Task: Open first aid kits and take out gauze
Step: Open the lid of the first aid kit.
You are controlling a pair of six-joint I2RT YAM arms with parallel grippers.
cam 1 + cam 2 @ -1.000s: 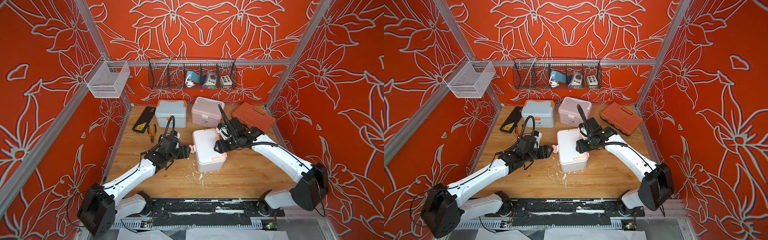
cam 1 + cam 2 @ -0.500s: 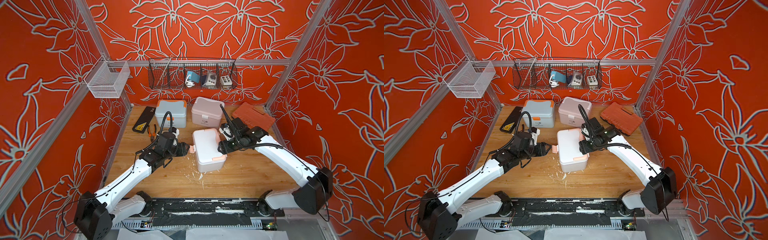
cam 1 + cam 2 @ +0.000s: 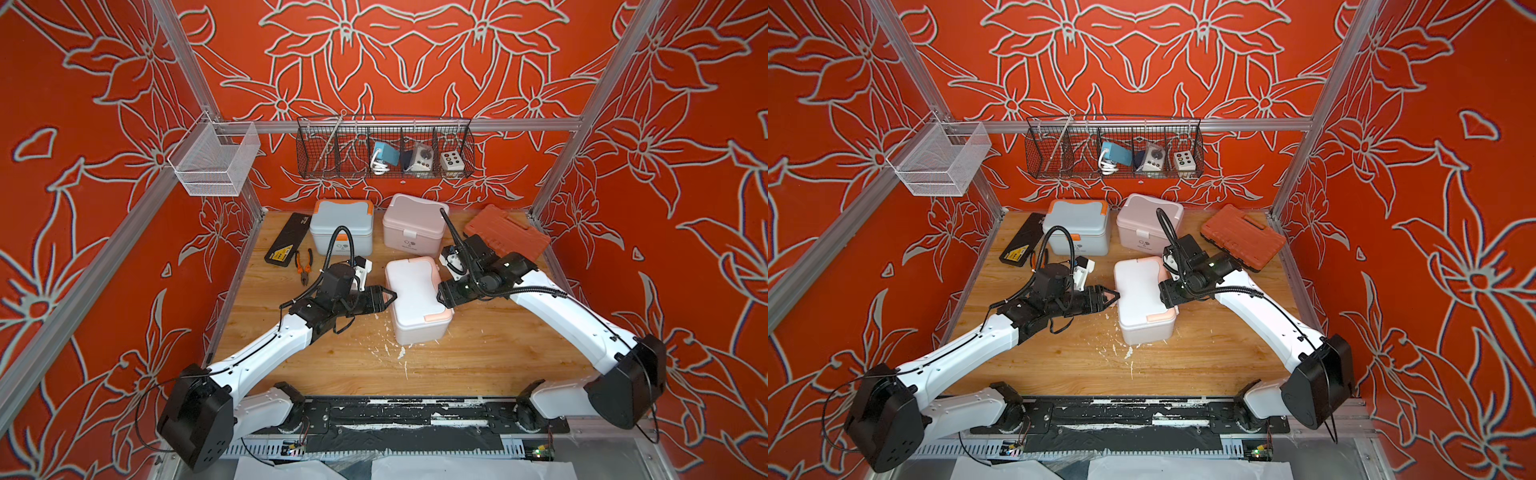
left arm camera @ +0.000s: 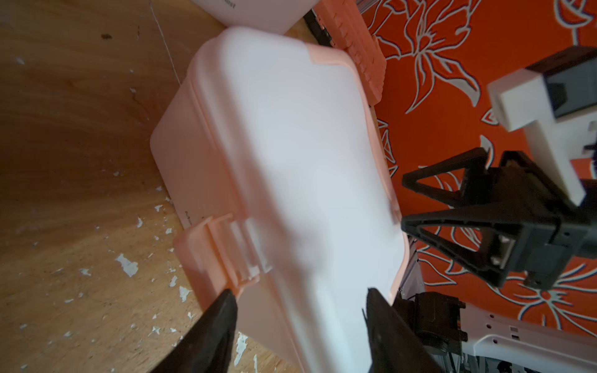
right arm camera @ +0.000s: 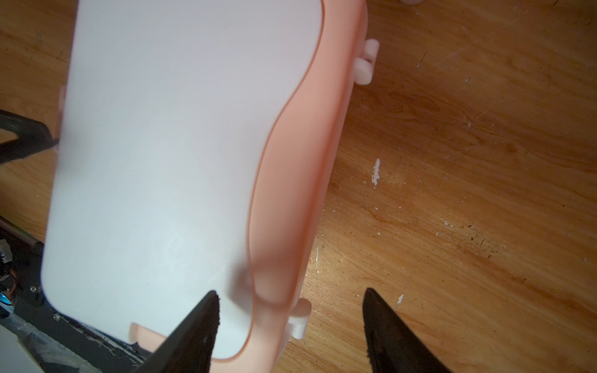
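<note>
The white first aid kit (image 3: pixel 413 299) with peach trim lies shut mid-table, its latch (image 4: pixel 226 255) facing my left arm. My left gripper (image 3: pixel 388 296) is open at that side; in the left wrist view its fingers (image 4: pixel 223 323) straddle the lid edge beside the latch. My right gripper (image 3: pixel 440 297) is open at the opposite, hinged side (image 5: pixel 300 318), one finger over the lid and one over the table. The blue-grey kit (image 3: pixel 343 226) and the pale pink kit (image 3: pixel 413 222) stand shut at the back. The gauze is out of view.
An orange-red tool case (image 3: pixel 507 232) lies at the back right, just behind my right wrist. A black case (image 3: pixel 286 241) and pliers (image 3: pixel 303 270) lie at the back left. A wire basket (image 3: pixel 384 149) and a white mesh basket (image 3: pixel 214 160) hang on the walls.
My left gripper has slid right until its tips reach the white kit's latch side. The right gripper has barely shifted, and the kit stays in place.
</note>
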